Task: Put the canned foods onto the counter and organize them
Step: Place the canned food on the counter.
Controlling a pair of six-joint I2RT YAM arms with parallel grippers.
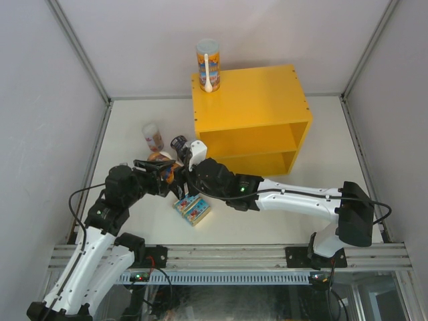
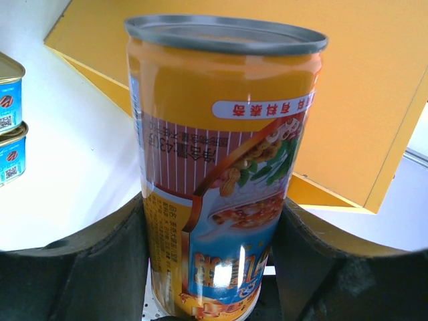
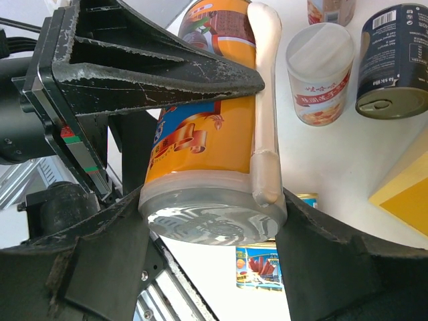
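Note:
A tall orange-blue tube (image 2: 221, 167) is held between both grippers, well above the table in front of the yellow counter (image 1: 251, 100). My left gripper (image 2: 214, 231) is shut on its body near the lid end, steel bottom pointing away. My right gripper (image 3: 210, 224) is shut on its white-lidded end (image 3: 207, 207). In the top view both grippers, left (image 1: 162, 171) and right (image 1: 190, 162), meet over the tube (image 1: 170, 175). A second tall tube (image 1: 208, 65) stands on the counter's top back-left corner. Two flat blue tins (image 1: 192, 208) lie near the front.
A white-pink tube (image 1: 153, 137) stands and the dark can (image 1: 178, 143) lies left of the counter; they also show in the right wrist view, tube (image 3: 319, 73) and can (image 3: 391, 60). Another short tube (image 3: 331, 10) sits beyond. The tins (image 2: 8, 127) are side by side. Grey walls enclose the table.

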